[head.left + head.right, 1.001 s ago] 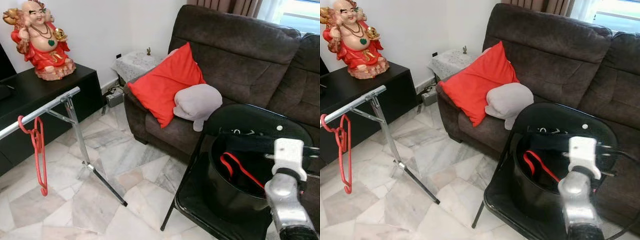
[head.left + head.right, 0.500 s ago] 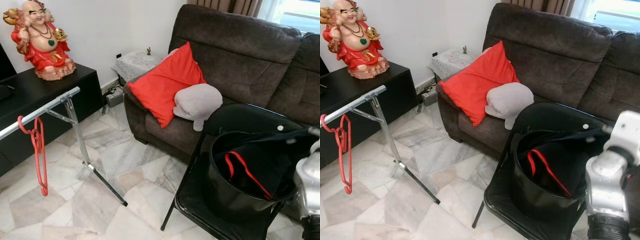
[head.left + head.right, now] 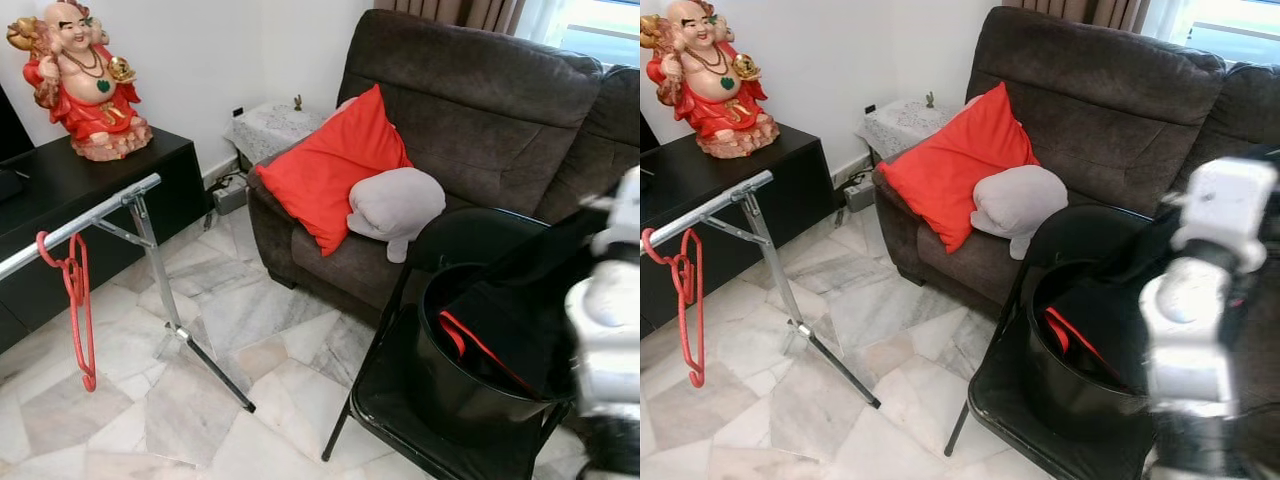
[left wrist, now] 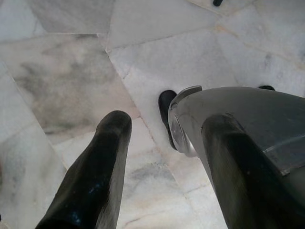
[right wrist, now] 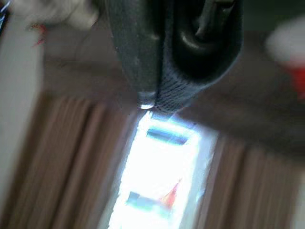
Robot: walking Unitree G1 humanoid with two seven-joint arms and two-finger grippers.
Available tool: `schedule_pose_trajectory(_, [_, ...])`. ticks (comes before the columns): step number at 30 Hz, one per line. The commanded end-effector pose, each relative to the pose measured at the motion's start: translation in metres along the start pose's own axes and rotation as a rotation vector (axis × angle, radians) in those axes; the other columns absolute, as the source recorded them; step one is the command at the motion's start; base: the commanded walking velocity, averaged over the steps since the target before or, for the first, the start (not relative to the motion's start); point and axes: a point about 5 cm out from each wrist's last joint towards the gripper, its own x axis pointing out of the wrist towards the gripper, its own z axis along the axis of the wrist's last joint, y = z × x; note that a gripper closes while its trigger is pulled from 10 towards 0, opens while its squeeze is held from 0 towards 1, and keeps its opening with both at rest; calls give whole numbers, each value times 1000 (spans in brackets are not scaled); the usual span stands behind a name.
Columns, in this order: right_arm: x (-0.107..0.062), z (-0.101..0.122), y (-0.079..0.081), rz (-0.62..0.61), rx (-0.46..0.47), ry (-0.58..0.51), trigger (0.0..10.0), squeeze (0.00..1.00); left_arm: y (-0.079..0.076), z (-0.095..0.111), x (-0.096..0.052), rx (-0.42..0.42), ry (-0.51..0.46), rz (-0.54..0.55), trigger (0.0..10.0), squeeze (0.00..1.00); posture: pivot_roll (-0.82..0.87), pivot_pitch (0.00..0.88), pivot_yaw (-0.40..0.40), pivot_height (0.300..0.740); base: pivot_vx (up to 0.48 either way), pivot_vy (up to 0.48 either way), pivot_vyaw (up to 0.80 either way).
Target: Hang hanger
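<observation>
A: Left eye view first, from the left edge: what stands there?

B: A red-robed laughing figurine (image 3: 82, 82) sits on the black low cabinet (image 3: 70, 190). In front of it a silver metal clothes rail (image 3: 95, 215) crosses on a slanted leg over the marble-tiled floor (image 3: 200, 390), and a red plastic hanger (image 3: 78, 305) hangs hooked on the rail near the picture's left edge.

A: And toward the middle?

B: A dark brown fabric sofa (image 3: 480, 130) carries a red square cushion (image 3: 335, 170) and a grey rounded pillow (image 3: 396, 203) leaning against it. A small lace-covered side table (image 3: 270, 128) stands between cabinet and sofa.

A: What about the right?

B: A black folding chair (image 3: 420, 400) in front of the sofa holds a black round bucket (image 3: 470, 380), and a black garment with red trim (image 3: 478, 345) lies partly inside it. The blurred silver right arm (image 3: 605, 330) is raised beside the bucket's right rim.

A: The grippers?

B: The right gripper (image 5: 157, 90) has its black fingers closed on the black garment, pointing toward blurred curtains and a bright window. The left gripper (image 4: 162, 157) hangs over the floor tiles, fingers apart, holding nothing.
</observation>
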Motion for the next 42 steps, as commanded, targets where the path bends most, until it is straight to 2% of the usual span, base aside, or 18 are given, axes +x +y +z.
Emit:
schedule_pose_trajectory(1, [-12, -10, 14, 92, 28, 67, 10000, 0, -9, -12, -3, -1, 43, -32, 10000, 0, 84, 47, -10, 740, 0, 0, 800])
schedule_pose_trajectory(4, [-26, -20, 26, 199, 19, 89, 10000, 0, -9, -14, -3, -1, 44, -33, 10000, 0, 83, 48, -11, 740, 0, 0, 800])
schedule_pose_trajectory(13, [-34, -16, 35, 299, -11, 39, 10000, 0, -7, -17, -5, -2, 50, -30, 10000, 0, 84, 36, -5, 740, 0, 0, 800])
schedule_pose_trajectory(15, [-39, -14, 43, 371, -21, 20, 10000, 0, -7, -18, -5, -6, 52, -28, 10000, 0, 82, 33, -4, 740, 0, 0, 800])
schedule_pose_trajectory(17, [-49, -15, 55, 494, -40, 9, 10000, 0, -7, -18, -5, -6, 53, -28, 10000, 0, 81, 27, -3, 740, 0, 0, 800])
schedule_pose_trajectory(19, [-67, -22, 70, 639, -47, 22, 10000, 0, -7, -18, -5, -6, 52, -29, 10000, 0, 81, 21, -4, 740, 0, 0, 800])
schedule_pose_trajectory(25, [-86, -33, 78, 806, -71, 49, 10000, 0, -7, -19, -6, -7, 55, -28, 10000, 0, 86, 12, -7, 740, 0, 0, 800])
schedule_pose_trajectory(32, [-88, -31, 77, 898, -79, 12, 10000, 0, -8, -20, -6, -11, 59, -29, 10000, 0, 82, 30, -11, 740, 0, 0, 800])
schedule_pose_trajectory(36, [-84, -32, 73, 903, -82, 8, 10000, 0, -9, -20, -6, -14, 58, -30, 10000, 0, 82, 37, -12, 740, 0, 0, 800])
schedule_pose_trajectory(40, [-69, -24, 64, 809, -13, -9, 10000, 0, -11, -19, -5, -16, 54, -32, 10000, 0, 78, 42, -13, 740, 0, 0, 400])
schedule_pose_trajectory(42, [-58, -15, 57, 716, 108, -3, 10000, 0, -12, -17, -4, -17, 51, -33, 10000, 0, 77, 43, -12, 740, 0, 0, 0])
